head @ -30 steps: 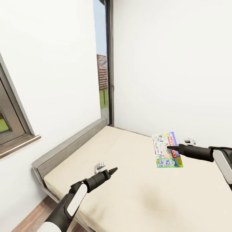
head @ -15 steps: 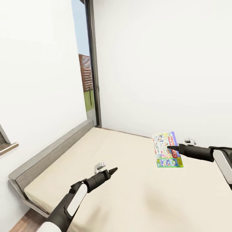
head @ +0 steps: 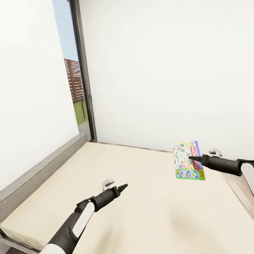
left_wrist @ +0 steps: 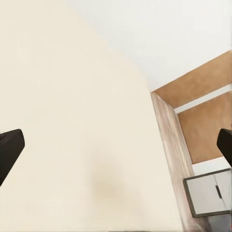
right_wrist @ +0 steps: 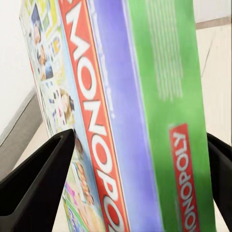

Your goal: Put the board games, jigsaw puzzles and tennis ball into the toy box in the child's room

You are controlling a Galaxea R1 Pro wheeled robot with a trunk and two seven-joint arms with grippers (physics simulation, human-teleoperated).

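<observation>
The "MONOPOLY" board game [head: 184, 152] hangs upright above the right side of the bed [head: 141, 201], with my right gripper [head: 192, 159] shut on its edge. In the right wrist view the game box [right_wrist: 111, 96] stands between the two black fingers [right_wrist: 43, 179], showing its red title and green edge. My left gripper [head: 122, 186] hovers low over the middle of the beige mattress, open and holding nothing. Its fingertips [left_wrist: 9, 150] sit far apart in the left wrist view. The table and the toy box are out of view.
The dark grey headboard [head: 35, 169] runs along the left wall under a tall window [head: 74, 84]. A white wall closes the far side. Wooden floor [head: 243, 188] shows past the bed's right edge, and a white cabinet front [left_wrist: 208, 195] stands beyond it.
The whole view has swung to the right, so the window and headboard have slid left in the picture. Both arms hold the same pose, the right still gripping the game.
</observation>
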